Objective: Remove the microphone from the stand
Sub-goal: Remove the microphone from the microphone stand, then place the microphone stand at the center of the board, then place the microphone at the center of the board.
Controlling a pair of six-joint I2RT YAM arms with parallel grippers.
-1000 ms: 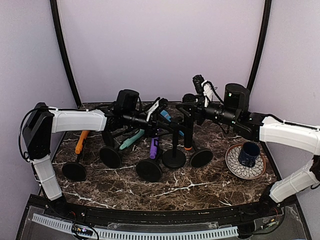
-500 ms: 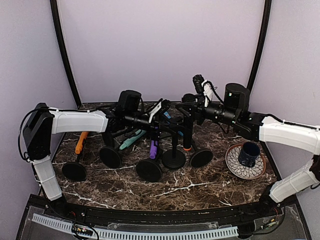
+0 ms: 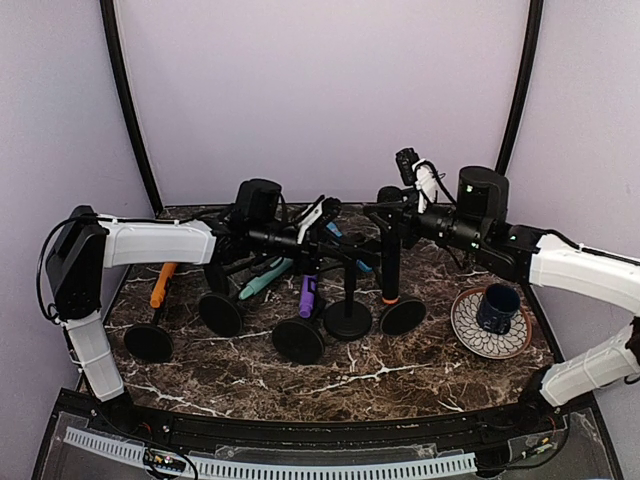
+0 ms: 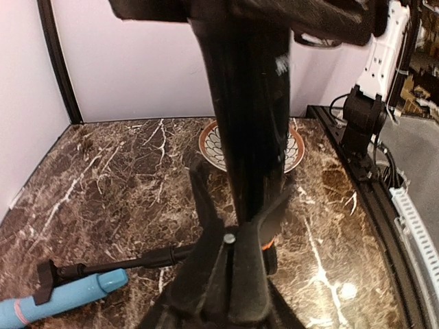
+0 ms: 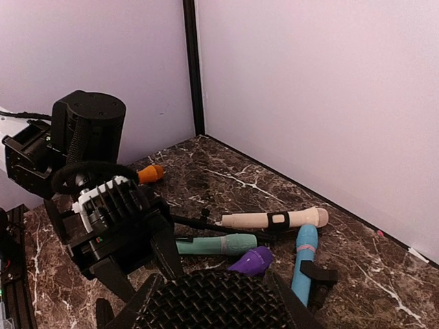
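Observation:
The black microphone (image 3: pixel 390 262) with an orange ring at its lower end hangs upright, its mesh head (image 5: pixel 212 301) clamped in my right gripper (image 3: pixel 393 214), which is shut on it (image 5: pixel 212 291). My left gripper (image 3: pixel 335 248) is shut on the black clip (image 4: pixel 236 226) of the stand (image 3: pixel 348 300) at the table's middle. In the left wrist view the microphone's body (image 4: pixel 247 110) rises just beyond the clip's spread prongs. I cannot tell whether it touches them.
Orange (image 3: pixel 163 283), teal (image 3: pixel 262 280), purple (image 3: pixel 308 296), blue (image 3: pixel 335 234) and cream (image 3: pixel 308 218) microphones sit among several round-based stands (image 3: pixel 220 313). A patterned plate (image 3: pixel 468 322) with a dark blue mug (image 3: pixel 497 305) stands at the right. Walls enclose the table.
My right gripper has moved right and slightly up with the black microphone, drawing it away from the clip. The left gripper has shifted a little right and stays on the stand.

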